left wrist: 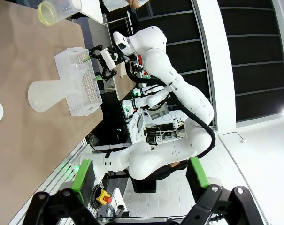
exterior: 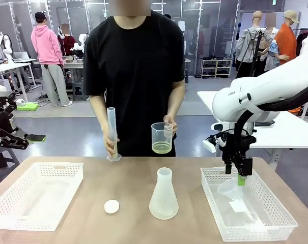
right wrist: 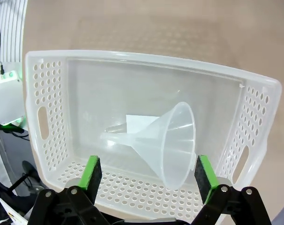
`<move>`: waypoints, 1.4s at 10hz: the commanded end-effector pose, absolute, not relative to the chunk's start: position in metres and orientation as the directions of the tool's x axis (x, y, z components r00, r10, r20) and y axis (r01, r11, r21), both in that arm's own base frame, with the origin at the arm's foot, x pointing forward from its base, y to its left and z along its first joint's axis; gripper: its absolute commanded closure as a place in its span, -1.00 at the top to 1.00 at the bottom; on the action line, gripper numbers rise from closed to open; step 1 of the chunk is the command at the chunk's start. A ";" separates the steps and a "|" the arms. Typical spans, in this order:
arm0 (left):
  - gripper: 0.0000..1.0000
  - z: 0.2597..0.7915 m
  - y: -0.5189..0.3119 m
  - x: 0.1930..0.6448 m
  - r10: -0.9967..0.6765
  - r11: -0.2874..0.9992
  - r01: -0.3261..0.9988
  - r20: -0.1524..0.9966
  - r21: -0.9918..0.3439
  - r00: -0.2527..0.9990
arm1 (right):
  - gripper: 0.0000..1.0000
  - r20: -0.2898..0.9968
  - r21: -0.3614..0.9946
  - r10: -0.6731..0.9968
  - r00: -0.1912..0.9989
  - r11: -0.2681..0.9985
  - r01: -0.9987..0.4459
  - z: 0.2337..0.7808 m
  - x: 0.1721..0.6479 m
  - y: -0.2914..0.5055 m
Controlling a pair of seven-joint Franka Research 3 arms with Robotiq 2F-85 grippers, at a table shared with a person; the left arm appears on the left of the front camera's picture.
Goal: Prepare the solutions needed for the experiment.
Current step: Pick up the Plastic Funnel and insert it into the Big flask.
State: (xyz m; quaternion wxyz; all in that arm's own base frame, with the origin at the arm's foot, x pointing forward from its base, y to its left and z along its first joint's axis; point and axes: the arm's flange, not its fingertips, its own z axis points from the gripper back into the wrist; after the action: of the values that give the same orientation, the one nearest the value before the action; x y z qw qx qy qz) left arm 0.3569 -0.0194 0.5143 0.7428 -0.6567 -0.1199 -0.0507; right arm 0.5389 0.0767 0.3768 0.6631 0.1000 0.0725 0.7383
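Hovering over the basket (exterior: 255,233) at the table's (exterior: 133,178) right side, the right gripper (exterior: 241,179) is held with its fingers spread wide and nothing gripped between them. A clear funnel (right wrist: 167,143) is laid on its side in that basket, over a white slip of paper (right wrist: 139,124). The left gripper (left wrist: 140,180) is likewise spread apart and empty. The solution (exterior: 162,148), a shallow layer of pale yellow-green liquid, is contained in a clear beaker (exterior: 162,133), which is held above the table's far edge by one hand (exterior: 170,122) of the person. A tall measuring cylinder (exterior: 112,127) is stood on that edge and gripped by the person's other hand (exterior: 111,146). A flask (exterior: 163,195) is placed upright mid-table, with a white round stopper (exterior: 111,206) near it. A second basket (exterior: 21,221) is set at the left.
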 end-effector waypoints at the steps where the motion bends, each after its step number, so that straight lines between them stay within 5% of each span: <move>1: 1.00 0.516 -0.020 0.356 0.080 0.115 0.242 0.252 -0.963 0.964 | 1.00 0.093 0.287 0.988 -0.126 -0.148 -0.947 0.374 0.552 0.075; 10: 1.00 0.516 -0.020 0.356 0.080 0.115 0.242 0.252 -0.963 0.964 | 1.00 0.043 0.473 0.991 -0.126 -0.132 -0.871 0.351 0.579 0.083; 12: 1.00 0.516 -0.020 0.356 0.080 0.115 0.242 0.252 -0.963 0.964 | 0.87 0.022 0.475 0.992 -0.126 -0.121 -0.871 0.346 0.581 0.080; 14: 1.00 0.516 -0.020 0.356 0.080 0.115 0.242 0.252 -0.963 0.964 | 0.50 -0.004 0.484 0.993 -0.121 -0.104 -0.869 0.344 0.583 0.079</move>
State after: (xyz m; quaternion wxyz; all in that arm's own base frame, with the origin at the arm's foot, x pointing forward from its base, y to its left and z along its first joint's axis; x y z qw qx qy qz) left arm 0.3569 -0.0192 0.5143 0.7427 -0.6568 -0.1199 -0.0507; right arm 0.5775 0.0763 0.3402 0.6340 0.1725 0.1713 0.7341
